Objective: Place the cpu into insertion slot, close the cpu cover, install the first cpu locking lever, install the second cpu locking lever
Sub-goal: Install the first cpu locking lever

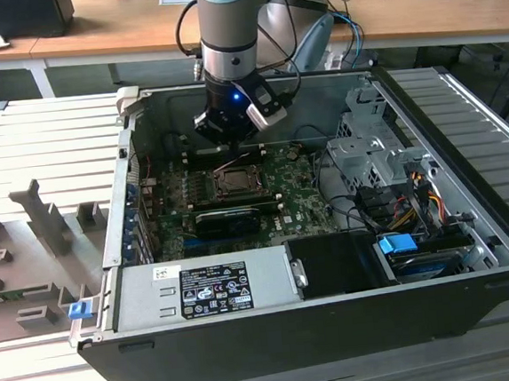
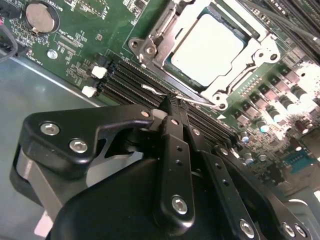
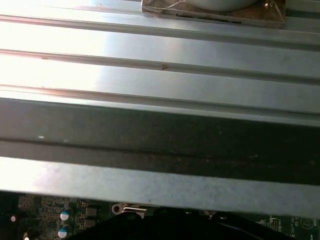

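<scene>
In the exterior view my gripper (image 1: 231,141) hangs inside the open computer case, just behind the insertion slot (image 1: 234,182) on the green board. The second wrist view shows the cpu (image 2: 207,47), pale silver, lying in the slot with the silvery cpu cover (image 2: 261,54) lying flat around it. A thin wire locking lever (image 2: 150,89) runs along the socket's edge beside the black memory slots (image 2: 125,82). My gripper (image 2: 173,101) is shut, and its black fingertips (image 2: 171,112) rest on this lever wire. Whether they clamp the wire or only touch it is unclear.
A black card (image 1: 230,219) lies in front of the socket, with the power supply (image 1: 214,288) nearer the case's front. A drive cage (image 1: 366,145) and cables (image 1: 407,204) stand at the exterior view's right. The grey case wall (image 3: 160,75) is close behind the gripper.
</scene>
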Available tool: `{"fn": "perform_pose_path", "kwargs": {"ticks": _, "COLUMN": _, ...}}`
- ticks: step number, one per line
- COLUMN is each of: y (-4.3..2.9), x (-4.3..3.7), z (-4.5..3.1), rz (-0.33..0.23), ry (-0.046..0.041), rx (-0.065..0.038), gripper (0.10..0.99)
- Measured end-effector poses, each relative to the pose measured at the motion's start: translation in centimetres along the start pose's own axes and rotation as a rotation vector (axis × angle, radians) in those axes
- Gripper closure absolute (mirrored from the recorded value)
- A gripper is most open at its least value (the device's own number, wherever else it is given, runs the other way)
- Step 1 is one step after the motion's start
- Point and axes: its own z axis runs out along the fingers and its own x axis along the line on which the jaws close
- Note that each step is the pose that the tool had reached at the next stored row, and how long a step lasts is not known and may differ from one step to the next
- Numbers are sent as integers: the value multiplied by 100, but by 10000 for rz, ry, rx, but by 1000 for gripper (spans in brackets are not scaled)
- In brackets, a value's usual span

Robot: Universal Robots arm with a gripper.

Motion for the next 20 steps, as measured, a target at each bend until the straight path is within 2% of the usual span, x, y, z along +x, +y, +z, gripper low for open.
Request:
{"fn": "perform_pose_path", "kwargs": {"ticks": 11, "y": -8, "x": -103, "z": 104, "rz": 11, "ry": 0, "rx": 25, "gripper": 980}}
{"fn": "perform_pose_path", "kwargs": {"ticks": 15, "y": -10, "x": -109, "z": 140, "rz": 9, "ry": 12, "rx": 154, "gripper": 980}}
{"fn": "perform_pose_path", "kwargs": {"ticks": 17, "y": -10, "x": -112, "z": 149, "rz": 9, "ry": 23, "rx": 272, "gripper": 980}}
{"fn": "perform_pose_path", "kwargs": {"ticks": 20, "y": -11, "x": -122, "z": 166, "rz": 9, "ry": 28, "rx": 316, "gripper": 980}}
